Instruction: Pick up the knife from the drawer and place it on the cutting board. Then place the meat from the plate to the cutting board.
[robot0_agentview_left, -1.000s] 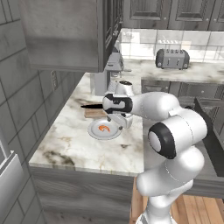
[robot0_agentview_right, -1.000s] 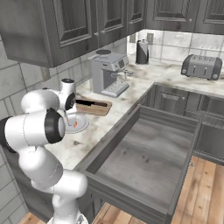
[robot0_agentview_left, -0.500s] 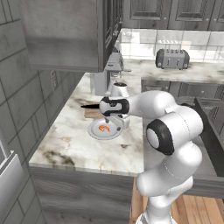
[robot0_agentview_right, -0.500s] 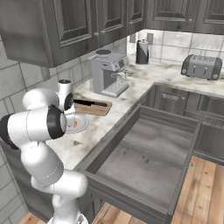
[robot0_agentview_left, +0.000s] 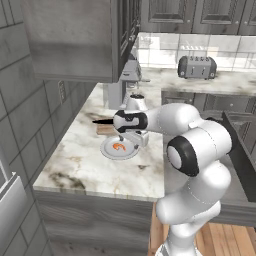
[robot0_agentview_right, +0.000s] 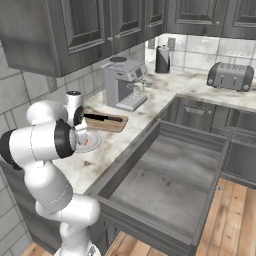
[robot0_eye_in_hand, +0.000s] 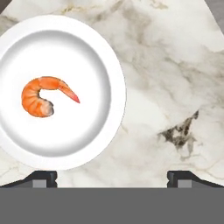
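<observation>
Left base view: arm swung left, over plate

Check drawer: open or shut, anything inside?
Open and empty: the drawer stands pulled out, bare grey floor showing. The knife lies on the cutting board.

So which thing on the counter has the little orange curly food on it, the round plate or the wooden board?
The round white plate holds the curled orange meat; the brown wooden cutting board carries the black knife.

The marble counter is carrying the plate near its middle, the cutting board and a coffee machine sitting toward its back edge.
</observation>
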